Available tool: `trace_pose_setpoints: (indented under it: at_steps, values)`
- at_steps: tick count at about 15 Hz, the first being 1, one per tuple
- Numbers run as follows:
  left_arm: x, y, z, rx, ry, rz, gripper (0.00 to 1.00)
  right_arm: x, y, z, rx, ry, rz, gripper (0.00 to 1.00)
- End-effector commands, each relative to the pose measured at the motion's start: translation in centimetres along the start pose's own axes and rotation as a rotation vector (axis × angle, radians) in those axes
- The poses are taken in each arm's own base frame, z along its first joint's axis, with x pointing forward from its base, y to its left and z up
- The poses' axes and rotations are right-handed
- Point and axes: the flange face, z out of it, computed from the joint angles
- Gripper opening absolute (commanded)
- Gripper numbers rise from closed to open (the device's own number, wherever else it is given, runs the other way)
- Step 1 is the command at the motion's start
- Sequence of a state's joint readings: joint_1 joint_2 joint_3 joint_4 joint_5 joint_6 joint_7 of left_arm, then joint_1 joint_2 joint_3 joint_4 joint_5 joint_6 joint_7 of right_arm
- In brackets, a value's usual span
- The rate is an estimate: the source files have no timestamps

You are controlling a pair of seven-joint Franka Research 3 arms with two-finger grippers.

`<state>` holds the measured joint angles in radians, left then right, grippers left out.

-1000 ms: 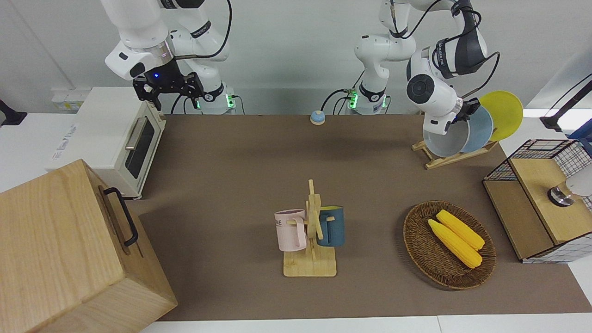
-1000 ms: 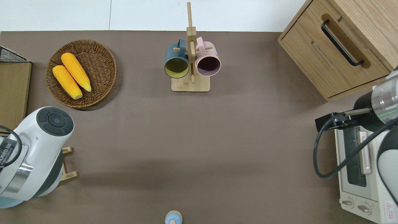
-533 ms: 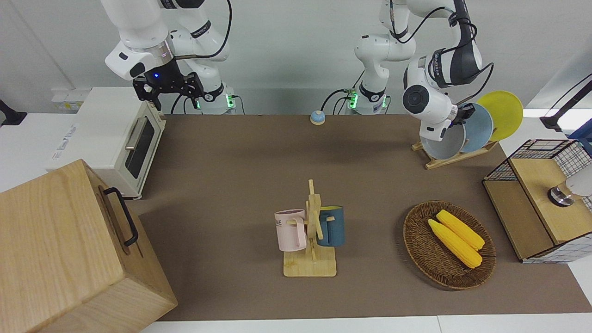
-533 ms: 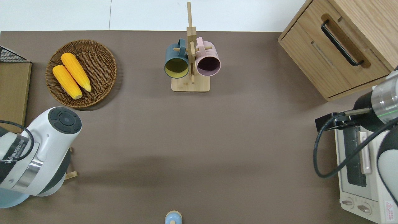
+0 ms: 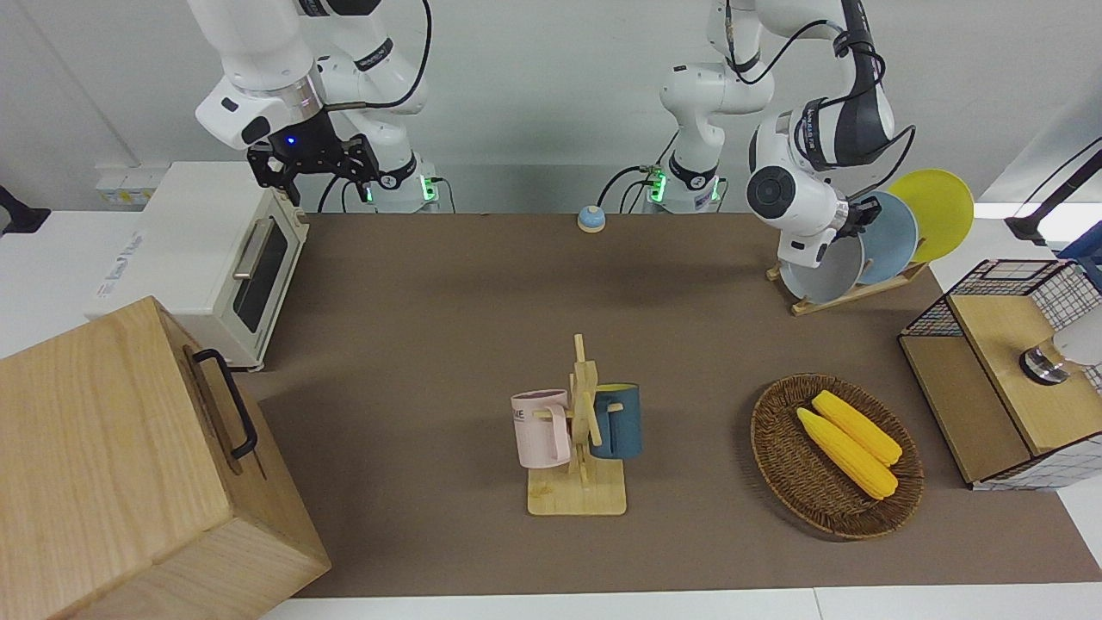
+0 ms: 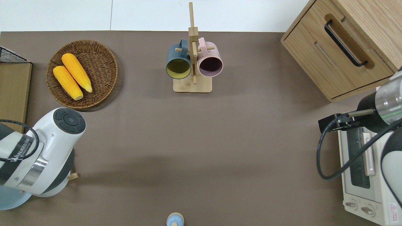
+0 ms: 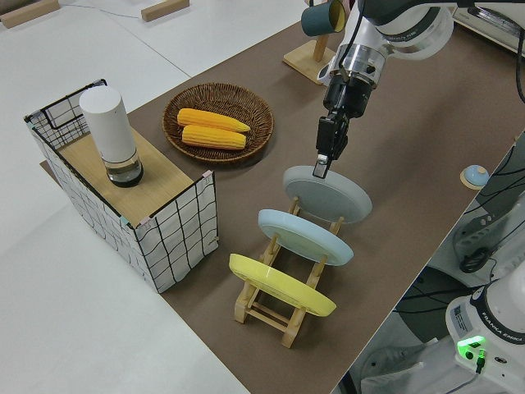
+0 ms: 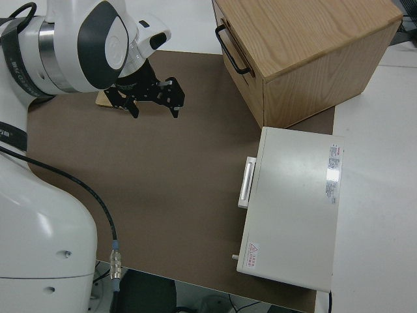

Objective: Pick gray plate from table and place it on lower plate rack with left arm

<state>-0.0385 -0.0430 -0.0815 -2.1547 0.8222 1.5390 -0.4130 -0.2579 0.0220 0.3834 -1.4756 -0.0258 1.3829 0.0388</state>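
Brown table [image 5: 430, 284] | front: gray plate [image 5: 822, 274] stands in lower plate rack [image 5: 848, 295] beside sky-blue plate [image 5: 891, 237] | left side: left claw [image 7: 324, 167] opening at plate's rim | right side: right claw [image 8: 153, 98] spread, parked

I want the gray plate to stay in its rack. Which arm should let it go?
Left. Its tool is at the gray plate standing in the lower plate rack; the right arm is parked.

Pale gray plate [image 7: 328, 194] stands tilted in the light-wood rack's [image 7: 283, 316] end slot.
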Motion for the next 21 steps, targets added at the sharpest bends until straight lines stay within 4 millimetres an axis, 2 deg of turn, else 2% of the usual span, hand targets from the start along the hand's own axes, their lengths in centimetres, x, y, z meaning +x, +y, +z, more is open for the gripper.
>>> trace_pose_setpoints:
  at_steps: [1, 2, 3, 5, 6, 11, 21]
  values:
    - [-0.2, 0.3, -0.1, 0.008, 0.015, -0.009, 0.30, -0.2, 0.2, -0.3, -0.006, -0.003, 0.016, 0.983]
    - [-0.2, 0.3, -0.2, 0.007, 0.016, -0.009, 0.45, -0.2, 0.3, -0.3, -0.006, -0.003, 0.018, 0.983]
    - [-0.1, 0.2, -0.2, 0.007, 0.017, -0.006, 0.67, -0.2, 0.2, -0.3, -0.006, -0.002, 0.016, 0.983]
    - [-0.1, 0.0, -0.3, 0.006, 0.018, 0.001, 0.93, -0.2, 0.2, -0.3, -0.006, -0.002, 0.016, 0.983]
    - [-0.1, 0.0, -0.3, 0.005, 0.019, 0.001, 0.99, -0.2, 0.2, -0.3, -0.006, -0.002, 0.016, 0.983]
    - [-0.1, -0.6, -1.4, -0.050, 0.025, 0.005, 0.99, -0.2, 0.2, -0.3, -0.006, -0.002, 0.016, 0.983]
    - [0.6, -5.5, -8.2, -0.457, 0.124, 0.151, 0.99, -0.2, 0.2, -0.3, -0.006, -0.002, 0.016, 0.983]
